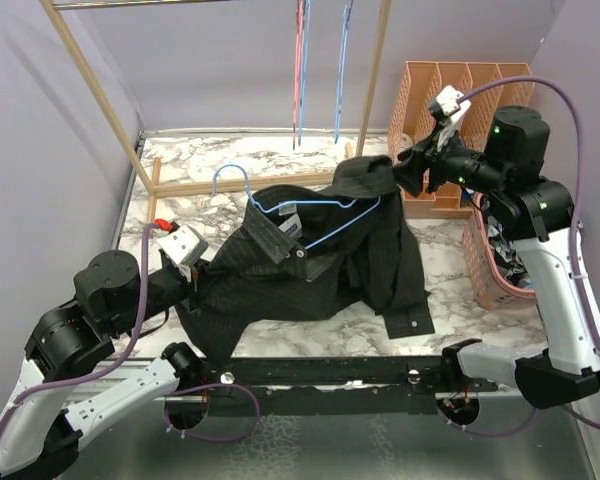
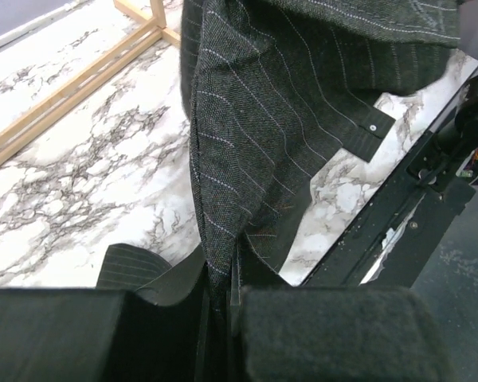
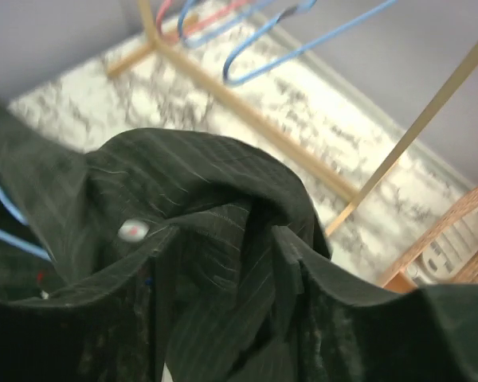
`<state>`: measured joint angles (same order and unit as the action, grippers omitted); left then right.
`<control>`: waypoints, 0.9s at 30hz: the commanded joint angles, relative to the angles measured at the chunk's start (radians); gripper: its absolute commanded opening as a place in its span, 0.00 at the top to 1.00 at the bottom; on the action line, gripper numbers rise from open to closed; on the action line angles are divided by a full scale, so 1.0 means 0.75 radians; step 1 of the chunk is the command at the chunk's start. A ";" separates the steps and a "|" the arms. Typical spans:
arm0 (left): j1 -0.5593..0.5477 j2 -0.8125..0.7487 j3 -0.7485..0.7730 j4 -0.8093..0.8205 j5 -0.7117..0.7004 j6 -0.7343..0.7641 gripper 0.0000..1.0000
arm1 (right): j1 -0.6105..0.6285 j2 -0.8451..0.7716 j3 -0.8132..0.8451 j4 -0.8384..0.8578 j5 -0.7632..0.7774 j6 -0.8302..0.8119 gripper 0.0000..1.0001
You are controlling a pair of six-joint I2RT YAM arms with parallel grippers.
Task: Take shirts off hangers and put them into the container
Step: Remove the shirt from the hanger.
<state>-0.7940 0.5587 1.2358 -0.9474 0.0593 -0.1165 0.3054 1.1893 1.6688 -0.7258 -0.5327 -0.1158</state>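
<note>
Left gripper (image 2: pixel 223 306): its jaws are pressing together on a fold of the pinstriped shirt (image 1: pixel 330 265), and the cloth is hanging down from the pads (image 2: pixel 319 334).
Right gripper (image 1: pixel 407 172): it is nosing into the bunched shoulder of the shirt. In the wrist view its fingers are showing only as dark blurs against dark cloth, but they are standing apart.
Pinstriped shirt: it is hanging bunched above the marble table (image 1: pixel 445 240), stretching from the left gripper across to the right one.
Cuff (image 2: pixel 372 127): it is hanging above the marble ahead of the left gripper, its button showing.
Light-blue hanger (image 1: pixel 325 208): it is sitting in the shirt's open neck between the two grippers, one end reaching close to the right gripper.
Pink basket (image 1: pixel 488 282): it is sitting just behind the right gripper, partly under that arm, on the side away from the shirt, with dark and light cloth inside.
File organizer (image 1: pixel 460 85): it is standing just beyond the right gripper.
Wooden rack (image 1: pixel 80 72): its base rail is running beyond the left gripper.
Spare hangers (image 1: pixel 302 70): pink and blue ones are hanging from the rack, well beyond both grippers.
</note>
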 commanded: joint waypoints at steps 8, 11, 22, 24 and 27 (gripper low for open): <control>0.002 0.045 -0.050 0.281 0.055 0.161 1.00 | -0.006 -0.171 0.190 -0.484 -0.270 -0.323 0.29; 0.003 0.077 -0.075 0.334 0.135 0.206 1.00 | -0.006 -0.174 0.257 -0.608 -0.376 -0.416 0.30; 0.003 0.163 -0.081 0.439 0.456 0.304 1.00 | -0.006 -0.122 0.286 -0.912 -0.511 -0.790 0.29; 0.002 0.169 -0.081 0.443 0.467 0.304 1.00 | -0.007 -0.117 0.263 -0.911 -0.515 -0.801 0.29; 0.003 0.170 -0.083 0.455 0.461 0.301 1.00 | -0.007 -0.105 0.239 -0.912 -0.522 -0.812 0.30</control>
<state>-0.7933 0.6899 1.1587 -0.6857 0.3374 0.0929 0.3035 1.1110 1.8626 -1.3575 -0.8841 -0.6701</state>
